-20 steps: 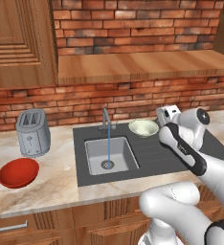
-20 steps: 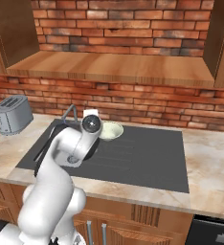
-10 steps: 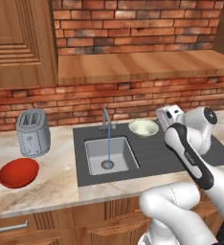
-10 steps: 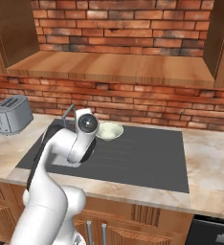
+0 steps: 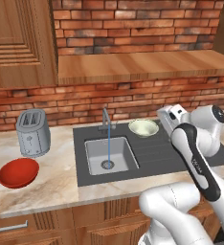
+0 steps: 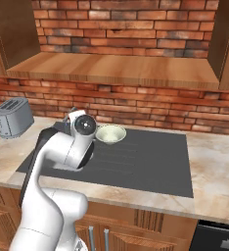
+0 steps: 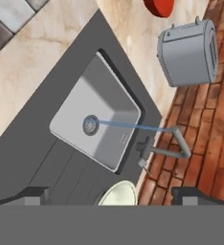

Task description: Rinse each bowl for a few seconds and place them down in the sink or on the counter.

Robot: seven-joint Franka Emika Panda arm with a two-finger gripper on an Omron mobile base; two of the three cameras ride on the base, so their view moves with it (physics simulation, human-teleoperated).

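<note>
While water runs, hand (image 7: 109,197) (fingers spread) hovers above cream bowl (image 7: 117,193).

No legible text or labels.

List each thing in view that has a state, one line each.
Faucet: running, stream falling to the drain.
Basin: no bowl in it.
Cream bowl: upright on the drainboard, not held.
Red bowl: upright on the counter, left of the sink.
Gripper: open, above the cream bowl, holding nothing.
Toaster: upright, slots empty.
</note>
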